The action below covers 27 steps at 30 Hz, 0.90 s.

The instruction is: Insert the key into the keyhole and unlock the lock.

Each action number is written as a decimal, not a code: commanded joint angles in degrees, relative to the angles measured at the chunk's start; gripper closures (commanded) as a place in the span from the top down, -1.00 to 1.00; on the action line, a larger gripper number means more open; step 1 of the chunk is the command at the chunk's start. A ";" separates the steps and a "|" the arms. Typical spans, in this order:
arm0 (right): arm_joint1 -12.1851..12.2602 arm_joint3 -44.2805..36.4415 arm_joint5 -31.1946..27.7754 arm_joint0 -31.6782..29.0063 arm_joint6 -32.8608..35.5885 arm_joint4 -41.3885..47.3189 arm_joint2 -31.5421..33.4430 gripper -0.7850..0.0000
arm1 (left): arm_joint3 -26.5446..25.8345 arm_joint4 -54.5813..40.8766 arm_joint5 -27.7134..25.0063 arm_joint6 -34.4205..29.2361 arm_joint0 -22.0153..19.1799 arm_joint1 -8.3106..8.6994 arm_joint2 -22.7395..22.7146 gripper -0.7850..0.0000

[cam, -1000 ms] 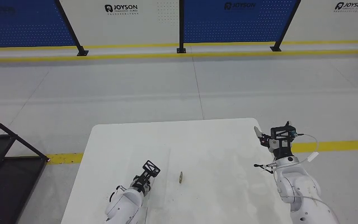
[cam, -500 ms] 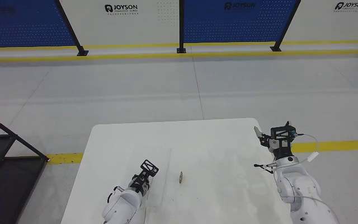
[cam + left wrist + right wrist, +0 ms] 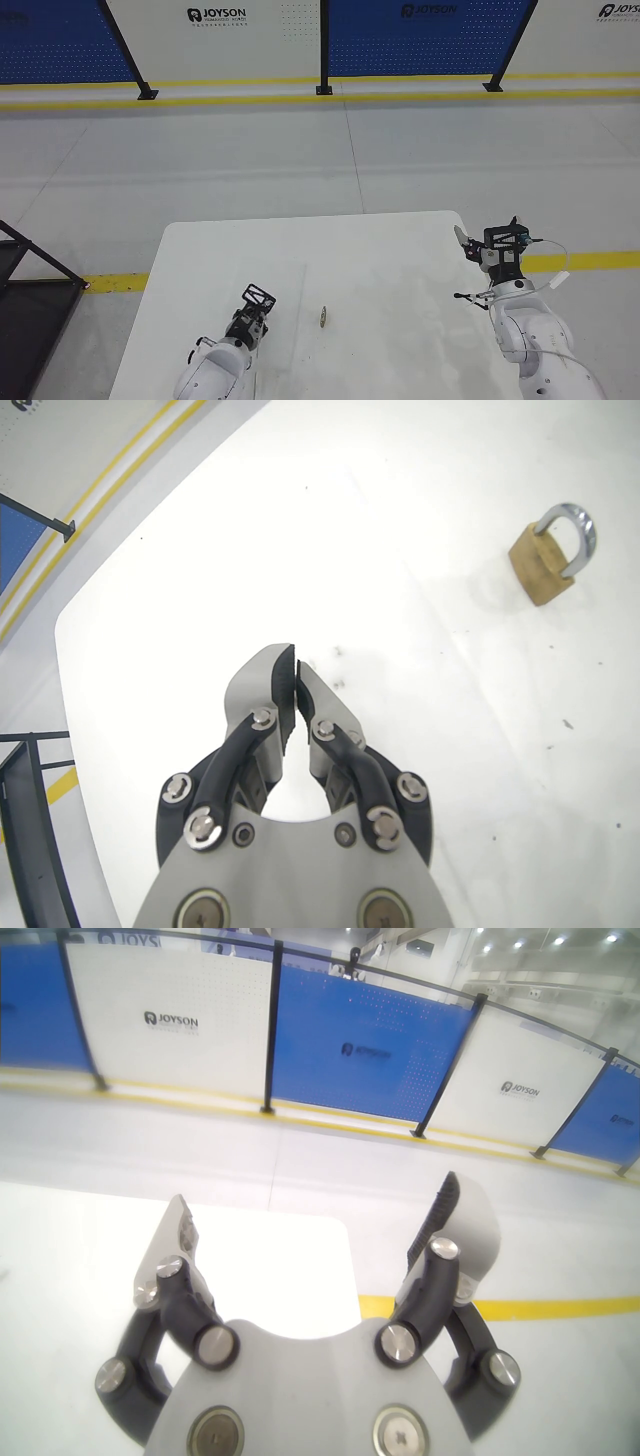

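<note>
A small brass padlock (image 3: 323, 316) (image 3: 545, 560) with a silver shackle lies on the white table (image 3: 400, 250), near its middle. My left gripper (image 3: 258, 297) (image 3: 296, 662) hovers over the table a short way to the padlock's left. It is shut, the fingertips pressed together with nothing visible between them. My right gripper (image 3: 478, 245) (image 3: 315, 1198) is at the table's far right corner, well away from the padlock. It is open and holds nothing.
A black metal rack (image 3: 30, 270) (image 3: 25, 795) stands on the floor just off the table's left side. The table's rounded far corner (image 3: 345, 1233) lies under the right gripper. Blue and white fence panels (image 3: 320, 40) stand far behind.
My left gripper has risen slightly. The right arm and the padlock have not moved.
</note>
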 commanded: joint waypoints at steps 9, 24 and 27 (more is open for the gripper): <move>0.00 0.00 0.00 0.00 0.00 0.00 0.00 1.00 | -4.55 -20.30 -14.65 26.52 6.00 1.05 -9.34 -1.00; -0.31 -4.57 -1.37 -5.79 0.36 -4.42 -4.56 1.00 | 13.20 -46.21 -47.68 45.82 -1.96 1.96 -15.39 -1.00; -0.57 -6.77 -0.56 -9.99 1.29 -11.03 -10.02 1.00 | 13.84 -46.18 -47.85 45.63 -2.33 1.97 -15.33 -1.00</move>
